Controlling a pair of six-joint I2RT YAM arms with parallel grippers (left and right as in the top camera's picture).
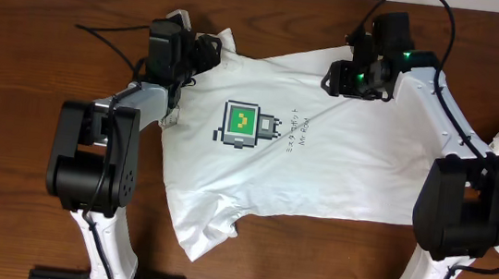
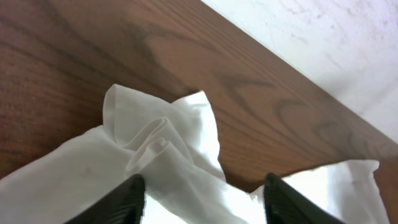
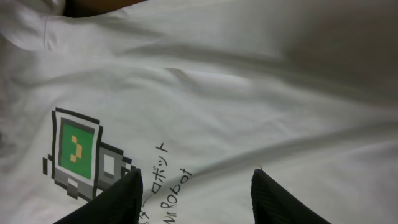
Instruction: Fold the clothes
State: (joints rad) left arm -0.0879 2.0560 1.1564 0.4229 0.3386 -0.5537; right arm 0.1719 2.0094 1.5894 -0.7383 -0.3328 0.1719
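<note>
My left fingers (image 2: 127,202) are spread wide over a bunched sleeve (image 2: 155,137) and grip nothing. My right fingers (image 3: 277,199) are just as wide and empty above the print, which reads "Mr.Robot" (image 3: 166,196). The white T-shirt (image 1: 349,169) lies flat on the tabletop (image 1: 37,43), its long axis crosswise, collar toward my left, hem toward my right.

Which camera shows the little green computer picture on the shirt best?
The overhead view: the computer picture shows whole on the white shirt. The right wrist view shows it bigger, but a gripper finger hides its lower corner. The left wrist view shows only bunched white cloth, no picture.
</note>
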